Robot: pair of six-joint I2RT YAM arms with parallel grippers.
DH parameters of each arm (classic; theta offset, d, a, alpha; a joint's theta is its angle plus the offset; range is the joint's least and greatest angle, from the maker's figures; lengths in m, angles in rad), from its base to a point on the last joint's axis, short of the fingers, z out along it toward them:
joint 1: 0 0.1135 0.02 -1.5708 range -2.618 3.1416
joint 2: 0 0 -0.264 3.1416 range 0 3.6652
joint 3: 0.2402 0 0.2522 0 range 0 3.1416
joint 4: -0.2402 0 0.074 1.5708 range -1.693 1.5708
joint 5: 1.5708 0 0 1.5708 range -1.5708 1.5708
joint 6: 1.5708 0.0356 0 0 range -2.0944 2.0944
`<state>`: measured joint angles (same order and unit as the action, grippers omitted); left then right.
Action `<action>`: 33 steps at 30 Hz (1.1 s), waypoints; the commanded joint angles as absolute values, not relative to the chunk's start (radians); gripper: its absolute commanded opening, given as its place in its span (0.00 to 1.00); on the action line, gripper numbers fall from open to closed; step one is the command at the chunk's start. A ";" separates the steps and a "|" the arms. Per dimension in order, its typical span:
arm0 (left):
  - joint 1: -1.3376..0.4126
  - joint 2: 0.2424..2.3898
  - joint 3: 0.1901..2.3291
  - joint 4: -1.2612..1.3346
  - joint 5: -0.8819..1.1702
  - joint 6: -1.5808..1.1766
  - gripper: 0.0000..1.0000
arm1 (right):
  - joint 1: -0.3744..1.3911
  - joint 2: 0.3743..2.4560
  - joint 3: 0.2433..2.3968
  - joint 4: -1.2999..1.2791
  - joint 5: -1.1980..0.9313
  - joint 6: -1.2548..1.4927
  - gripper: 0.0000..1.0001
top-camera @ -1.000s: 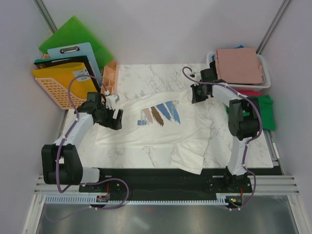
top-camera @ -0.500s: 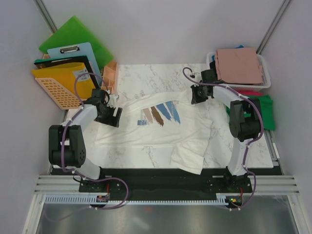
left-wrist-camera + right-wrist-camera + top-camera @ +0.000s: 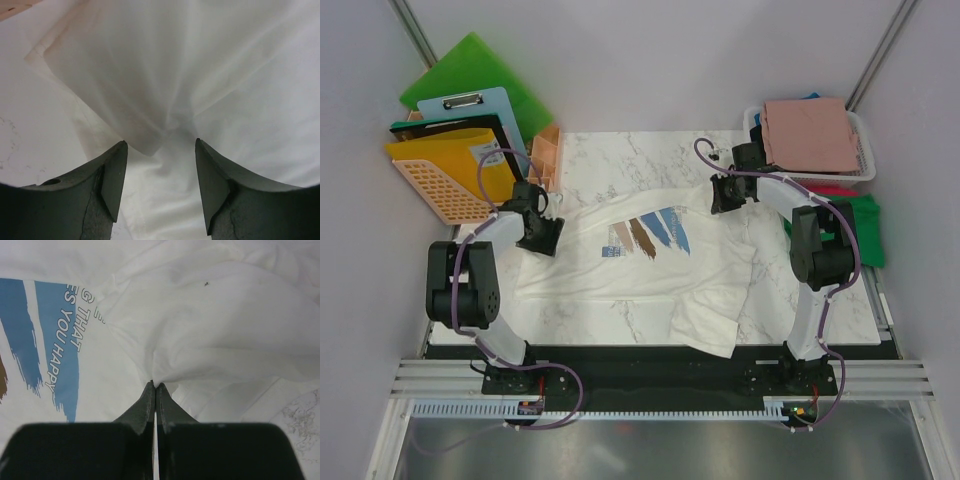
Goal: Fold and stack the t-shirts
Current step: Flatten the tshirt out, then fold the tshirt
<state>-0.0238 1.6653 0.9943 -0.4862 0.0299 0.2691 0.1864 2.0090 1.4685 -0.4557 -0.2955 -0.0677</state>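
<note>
The marble table (image 3: 620,150) holds the cream-white t-shirt (image 3: 650,275), which lies spread out with its long way running left to right between the two arms. The right gripper (image 3: 722,203) is squeezed tight on a pinch of cloth at the shirt's far right edge. The left gripper (image 3: 546,238) sits at the shirt's left edge with its jaws apart and a little bump of the shirt between them, not pinched yet, so I think this side gets grabbed next.

Both arms (image 3: 492,232) are white with black joints, purple cables (image 3: 482,180), dark wedge-shaped tool fingers (image 3: 112,175).
</note>
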 commanded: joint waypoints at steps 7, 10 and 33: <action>-0.029 1.652 1.051 -0.422 -0.043 0.267 0.63 | 0.189 2.005 1.470 -0.428 -0.311 -0.081 0.00; -0.032 1.623 1.048 -0.426 -0.040 0.267 0.58 | 0.189 2.008 1.470 -0.428 -0.311 -0.083 0.00; -0.034 1.606 1.029 -0.376 -0.179 0.351 0.02 | 0.189 1.997 1.463 -0.428 -0.313 -0.086 0.00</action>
